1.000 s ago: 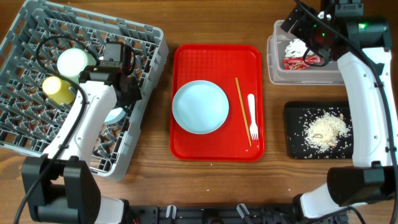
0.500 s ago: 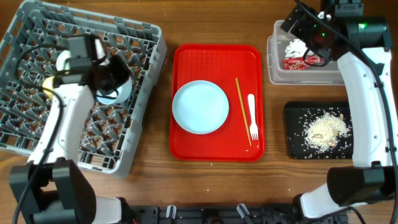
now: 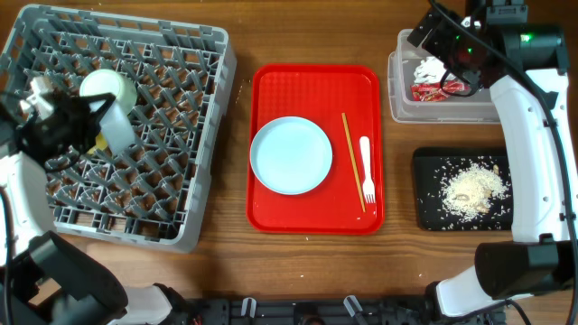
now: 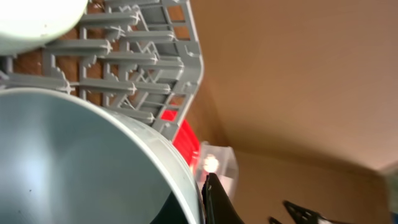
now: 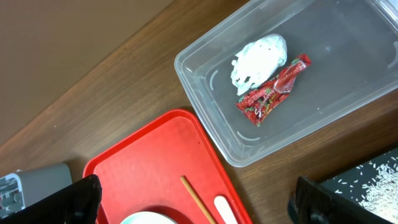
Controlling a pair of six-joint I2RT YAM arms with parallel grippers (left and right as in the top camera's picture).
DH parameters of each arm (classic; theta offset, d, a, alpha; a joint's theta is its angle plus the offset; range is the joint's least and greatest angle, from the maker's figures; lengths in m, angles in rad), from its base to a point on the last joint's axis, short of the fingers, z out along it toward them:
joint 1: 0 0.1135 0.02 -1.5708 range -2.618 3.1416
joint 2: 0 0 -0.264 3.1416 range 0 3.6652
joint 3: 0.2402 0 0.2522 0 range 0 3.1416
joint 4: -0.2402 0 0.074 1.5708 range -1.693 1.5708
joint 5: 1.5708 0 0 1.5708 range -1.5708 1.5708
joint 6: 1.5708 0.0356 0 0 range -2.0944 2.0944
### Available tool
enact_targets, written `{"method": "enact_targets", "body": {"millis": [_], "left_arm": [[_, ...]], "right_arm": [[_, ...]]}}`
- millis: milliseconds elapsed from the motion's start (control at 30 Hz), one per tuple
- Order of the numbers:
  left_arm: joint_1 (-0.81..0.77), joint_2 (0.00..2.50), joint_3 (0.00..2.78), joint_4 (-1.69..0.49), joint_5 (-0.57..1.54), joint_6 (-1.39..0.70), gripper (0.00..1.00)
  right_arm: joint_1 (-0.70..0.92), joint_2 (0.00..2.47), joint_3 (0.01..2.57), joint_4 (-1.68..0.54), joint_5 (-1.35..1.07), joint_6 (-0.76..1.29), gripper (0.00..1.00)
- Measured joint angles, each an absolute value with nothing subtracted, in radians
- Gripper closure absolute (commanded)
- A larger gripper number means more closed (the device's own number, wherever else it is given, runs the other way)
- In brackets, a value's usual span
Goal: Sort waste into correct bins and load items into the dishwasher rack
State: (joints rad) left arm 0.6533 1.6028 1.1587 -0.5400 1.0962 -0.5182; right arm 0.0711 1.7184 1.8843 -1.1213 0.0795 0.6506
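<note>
Left wrist view: the blue bowl (image 4: 74, 162) fills my frame over the rack (image 4: 155, 74), and the left gripper (image 3: 77, 122) looks clamped on its rim. The green bowl (image 3: 108, 88) and yellow cup (image 3: 116, 135) are racked. The wrapper (image 5: 272, 91) and tissue (image 5: 258, 59) lie in the far-right tub (image 5: 348, 124), and the rice (image 3: 470, 188) is on the black tray (image 3: 424, 217). The right gripper (image 5: 196, 199) hangs there, fingers apart. The plate (image 3: 291, 155), chopsticks (image 3: 353, 161) and fork (image 3: 366, 171) are left on the red tray (image 3: 271, 208).

Robot lab — wooden table (image 3: 226, 271), arms (image 3: 533, 135)

surface: wooden table (image 3: 307, 271) | finish: mid-brown, grain running left to right | light: even, soft shadows
</note>
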Motion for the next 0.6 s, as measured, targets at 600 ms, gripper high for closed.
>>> {"method": "enact_targets", "body": {"millis": [600], "left_arm": [[0.738, 1.603, 0.97, -0.4, 1.37, -0.514, 0.96]], "right_arm": [[0.071, 1.718, 1.884, -1.121, 0.08, 0.651, 0.0]]}}
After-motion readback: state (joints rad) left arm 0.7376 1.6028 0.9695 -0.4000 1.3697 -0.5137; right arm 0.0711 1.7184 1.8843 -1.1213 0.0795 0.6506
